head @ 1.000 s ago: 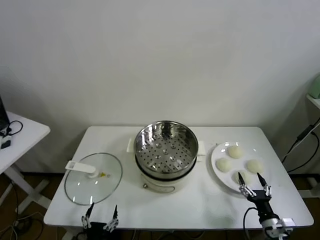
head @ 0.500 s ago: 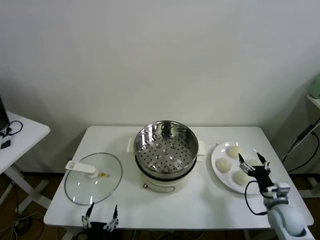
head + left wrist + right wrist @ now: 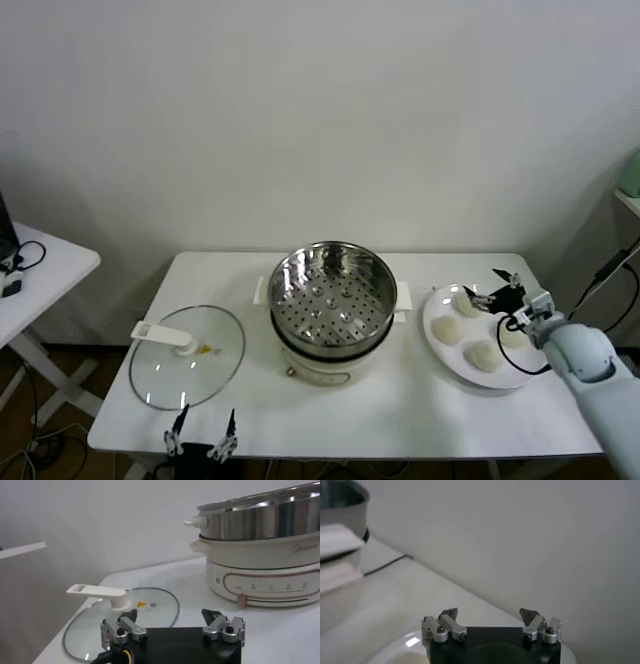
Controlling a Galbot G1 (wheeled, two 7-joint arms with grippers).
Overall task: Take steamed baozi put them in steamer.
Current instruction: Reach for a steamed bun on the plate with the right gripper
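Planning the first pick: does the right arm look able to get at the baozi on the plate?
Probably yes: the right pincer hangs open over the plate, beside the farthest baozi, with nothing between them.

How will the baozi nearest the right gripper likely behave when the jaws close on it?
The baozi looks smooth and domed, so probably soft and easily dented. Its rounded sides might slip between the open jaws of the right gripper. Small beside the plate, it is likely light.
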